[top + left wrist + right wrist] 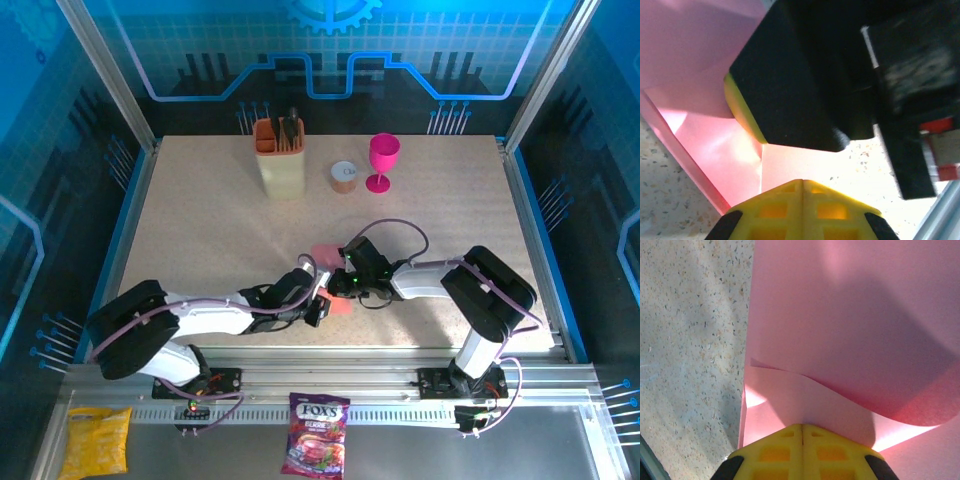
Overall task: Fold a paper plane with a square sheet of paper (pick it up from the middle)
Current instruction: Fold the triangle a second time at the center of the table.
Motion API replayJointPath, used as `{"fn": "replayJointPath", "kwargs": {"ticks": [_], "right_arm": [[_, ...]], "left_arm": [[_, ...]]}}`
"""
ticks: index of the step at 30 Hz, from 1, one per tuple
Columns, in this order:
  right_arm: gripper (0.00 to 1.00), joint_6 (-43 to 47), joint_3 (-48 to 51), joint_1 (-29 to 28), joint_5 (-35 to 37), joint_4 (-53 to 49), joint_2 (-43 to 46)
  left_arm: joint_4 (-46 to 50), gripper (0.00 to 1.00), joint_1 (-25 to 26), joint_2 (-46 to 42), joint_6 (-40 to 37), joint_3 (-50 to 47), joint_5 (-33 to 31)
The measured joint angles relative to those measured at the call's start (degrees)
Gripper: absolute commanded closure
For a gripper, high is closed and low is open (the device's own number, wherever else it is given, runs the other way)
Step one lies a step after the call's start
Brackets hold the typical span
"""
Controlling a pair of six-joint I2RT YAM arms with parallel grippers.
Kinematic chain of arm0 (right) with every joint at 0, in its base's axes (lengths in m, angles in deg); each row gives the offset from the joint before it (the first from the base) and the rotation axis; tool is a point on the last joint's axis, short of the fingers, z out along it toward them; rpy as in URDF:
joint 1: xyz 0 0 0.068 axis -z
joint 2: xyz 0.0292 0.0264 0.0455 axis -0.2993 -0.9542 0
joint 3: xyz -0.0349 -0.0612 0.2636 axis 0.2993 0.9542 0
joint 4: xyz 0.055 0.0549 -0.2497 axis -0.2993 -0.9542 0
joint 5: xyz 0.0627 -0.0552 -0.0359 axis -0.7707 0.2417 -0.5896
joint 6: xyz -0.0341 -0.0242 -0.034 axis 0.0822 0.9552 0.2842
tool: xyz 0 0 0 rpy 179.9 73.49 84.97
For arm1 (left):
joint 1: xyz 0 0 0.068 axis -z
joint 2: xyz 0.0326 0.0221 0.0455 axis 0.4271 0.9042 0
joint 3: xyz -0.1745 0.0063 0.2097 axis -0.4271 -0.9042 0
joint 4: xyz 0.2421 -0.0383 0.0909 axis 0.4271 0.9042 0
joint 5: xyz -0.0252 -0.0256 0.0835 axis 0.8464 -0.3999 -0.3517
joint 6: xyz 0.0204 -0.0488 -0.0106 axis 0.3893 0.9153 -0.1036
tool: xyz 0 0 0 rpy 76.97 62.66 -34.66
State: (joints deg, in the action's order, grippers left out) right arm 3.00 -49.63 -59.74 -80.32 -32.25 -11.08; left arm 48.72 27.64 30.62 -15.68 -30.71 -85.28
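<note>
Closed claw (802, 427) at curled paper (850, 315)
</note>
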Motion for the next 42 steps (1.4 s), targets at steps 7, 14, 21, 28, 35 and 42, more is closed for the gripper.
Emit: {"fn": "replayJointPath", "kwargs": {"ticks": [7,14,21,28,35,42], "right_arm": [[0.84,0.04,-0.22,0.94,-0.74,-0.83,0.04],[0.72,0.44,-0.35,4.72,-5.16,-1.73,0.52],[0.63,1.49,-1.42,8.5,-6.82,-3.48,0.46],[0.61,2.21,-2.82,10.54,-7.85,-4.83,-0.33],[0.6,2.23,-3.15,12.68,-10.84,-4.9,-1.16],[0.56,2.97,-3.26,15.69,-12.15,-5.05,-1.18]], "left_arm": [[-6.32,1.0,-0.11,5.05,0.2,-2.14,0.24],[-14.25,1.0,-0.13,7.34,0.55,-3.98,0.48],[-17.0,1.0,-0.17,7.63,1.36,-5.07,0.61],[-17.53,1.0,-0.22,7.74,1.66,-5.29,0.61],[-18.14,1.0,-0.22,7.93,1.68,-5.4,0.61],[-18.25,1.0,-0.22,8.0,1.68,-5.4,0.61]]}}
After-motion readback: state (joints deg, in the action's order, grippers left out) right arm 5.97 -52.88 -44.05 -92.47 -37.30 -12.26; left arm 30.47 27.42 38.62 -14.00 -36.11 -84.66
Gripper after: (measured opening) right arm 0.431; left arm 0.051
